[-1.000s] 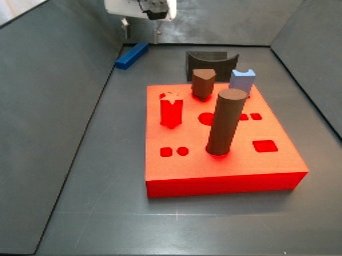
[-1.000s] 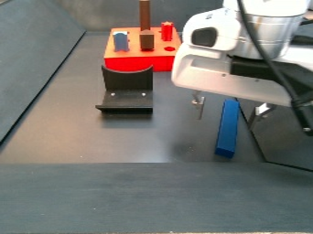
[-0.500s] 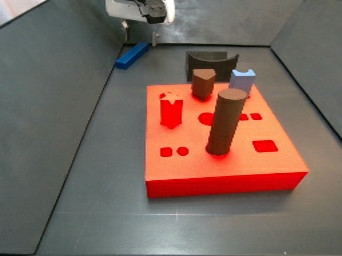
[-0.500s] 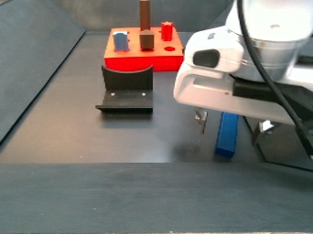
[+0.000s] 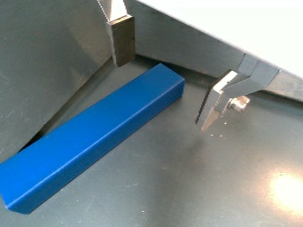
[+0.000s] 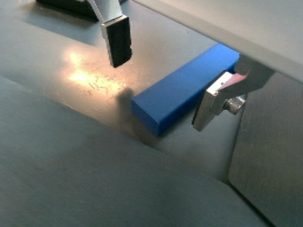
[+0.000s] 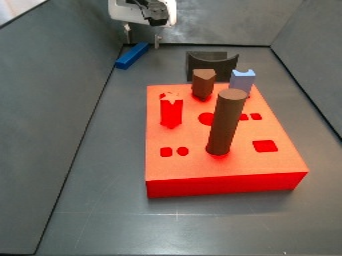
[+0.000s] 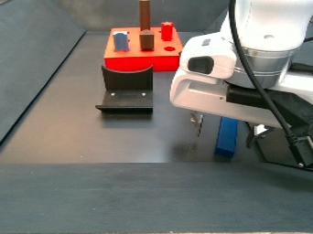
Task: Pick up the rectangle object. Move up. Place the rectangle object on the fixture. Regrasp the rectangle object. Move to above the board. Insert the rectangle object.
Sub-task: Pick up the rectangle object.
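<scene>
Blue and long, the rectangle object (image 5: 101,133) lies flat on the floor, right under the gripper (image 5: 166,71). The gripper's fingers (image 6: 117,40) are spread wide, holding nothing. It should drop straight down, one finger on each long side, then squeeze.

1. The rectangle object (image 5: 95,137) is laid flat on the floor (image 7: 80,170), between the parted fingers (image 5: 123,40) of the tool (image 5: 169,75).
2. The fixture (image 8: 126,91) is set between the board (image 7: 221,150) and the tool.
</scene>
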